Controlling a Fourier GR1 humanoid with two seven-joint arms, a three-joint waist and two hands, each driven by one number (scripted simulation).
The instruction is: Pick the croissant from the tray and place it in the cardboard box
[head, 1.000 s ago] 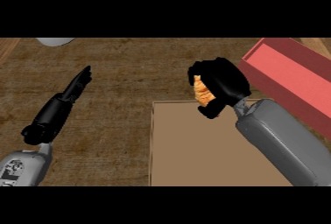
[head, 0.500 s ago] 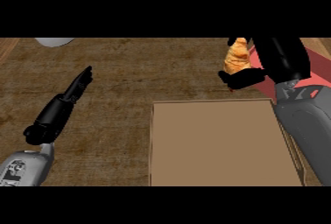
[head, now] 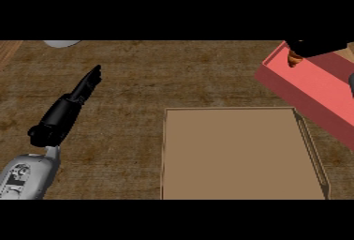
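Far right corner of the view: the black right hand (head: pixel 314 47) sits at the upper edge, over the far end of the red rectangular cardboard box, mostly cut off by the frame. A small orange-brown bit, the croissant (head: pixel 295 60), shows just under it, and the hand's fingers look curled round it, so I take it as held, though little of either is visible. The croissant is above the box's far rim, well apart from the flat brown tray, which lies near centre-right with its right edge close against the box. Left hand (head: pixel 72 105), black, fingers straight and pointing far, rests open at the left over the dark wooden counter (head: pixel 173 75). A pale rounded object (head: pixel 62 43) peeks in at far left. Step in hand, as I judge it: carrying after the pick. Next move calls for lowering the pastry into the box and letting go.
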